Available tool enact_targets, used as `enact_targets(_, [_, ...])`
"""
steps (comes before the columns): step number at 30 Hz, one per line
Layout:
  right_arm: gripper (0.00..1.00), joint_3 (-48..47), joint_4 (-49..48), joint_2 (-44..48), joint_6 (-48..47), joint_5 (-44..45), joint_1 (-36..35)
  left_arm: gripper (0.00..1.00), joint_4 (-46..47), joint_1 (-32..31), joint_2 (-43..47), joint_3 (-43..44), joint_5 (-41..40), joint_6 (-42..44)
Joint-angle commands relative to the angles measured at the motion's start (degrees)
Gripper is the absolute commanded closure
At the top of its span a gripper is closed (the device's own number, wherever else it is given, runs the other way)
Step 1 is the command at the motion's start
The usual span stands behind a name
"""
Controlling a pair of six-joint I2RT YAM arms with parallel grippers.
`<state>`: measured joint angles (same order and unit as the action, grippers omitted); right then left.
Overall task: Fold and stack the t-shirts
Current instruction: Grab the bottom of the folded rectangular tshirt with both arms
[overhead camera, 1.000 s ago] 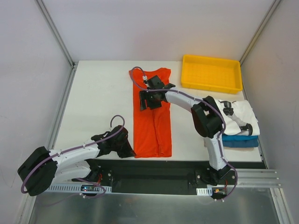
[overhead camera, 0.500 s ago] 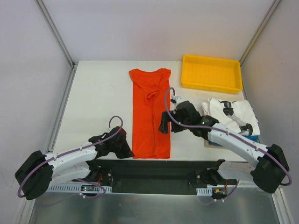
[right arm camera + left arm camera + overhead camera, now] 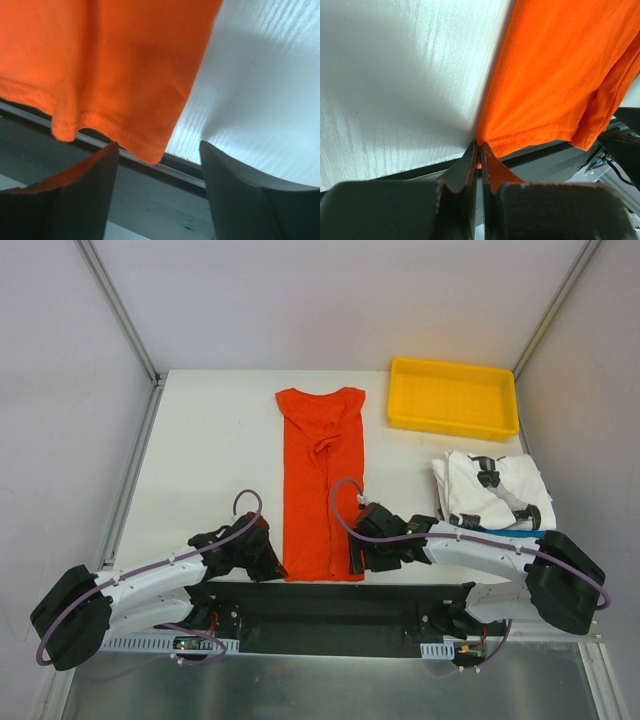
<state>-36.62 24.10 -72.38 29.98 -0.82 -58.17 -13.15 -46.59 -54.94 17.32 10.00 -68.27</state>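
The orange-red t-shirt (image 3: 324, 480) lies folded into a long strip down the middle of the table, neck at the far end, hem at the near edge. My left gripper (image 3: 277, 566) is shut on the near left hem corner of the shirt (image 3: 540, 95); the cloth is pinched between its fingertips (image 3: 479, 150). My right gripper (image 3: 357, 562) is open at the near right hem corner (image 3: 150, 150), with the corner hanging between its fingers (image 3: 90, 175), not gripped. A white t-shirt (image 3: 490, 490) lies on a blue one (image 3: 530, 532) at the right.
A yellow tray (image 3: 454, 398) stands at the far right of the table (image 3: 210, 450). The stack of white and blue shirts sits close behind the right arm. The table's near edge (image 3: 150, 162) runs just under both grippers.
My right arm has drawn back from the shirt's upper part to the near right hem corner. The left gripper has stayed at the near left corner.
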Motion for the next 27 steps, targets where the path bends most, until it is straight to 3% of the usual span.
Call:
enact_targets(1, [0.42, -1.78, -1.69, -5.65, 2.37, -0.94, -0.98, 1.0, -2.94, -0.87, 0.8, -1.94, 0.02, -0.37])
enact_targets(3, [0.5, -2.49, -1.16, -6.98, 2.37, -0.59, -1.59, 1.0, -2.94, -0.87, 0.88, -2.2, 0.02, -0.72])
enact_targets(4, [0.6, -2.75, 0.32, -7.77, 2.28, 0.02, -1.94, 1.0, -2.94, -0.96, 1.06, -2.55, 0.28, -0.9])
enact_targets(10, [0.99, -1.09, 3.15, -4.19, 4.82, -0.15, -6.6, 1.0, -3.29, -0.87, 3.34, -3.7, 2.83, -0.2])
enact_targets(16, [0.99, -5.54, 7.08, 0.48, 3.51, 2.55, -8.88, 1.0, -7.06, -0.87, 7.38, 0.33, 6.44, 3.84])
enact_targets(22, [0.99, -11.62, 14.12, 2.68, -0.53, 8.54, -8.36, 1.0, -11.46, -0.87, 10.99, 6.48, -0.06, 6.22])
enact_targets(27, [0.99, -20.05, 17.12, 0.14, -6.85, 11.45, -4.25, 1.0, -12.17, 0.79, 7.22, 14.13, -5.86, 9.47])
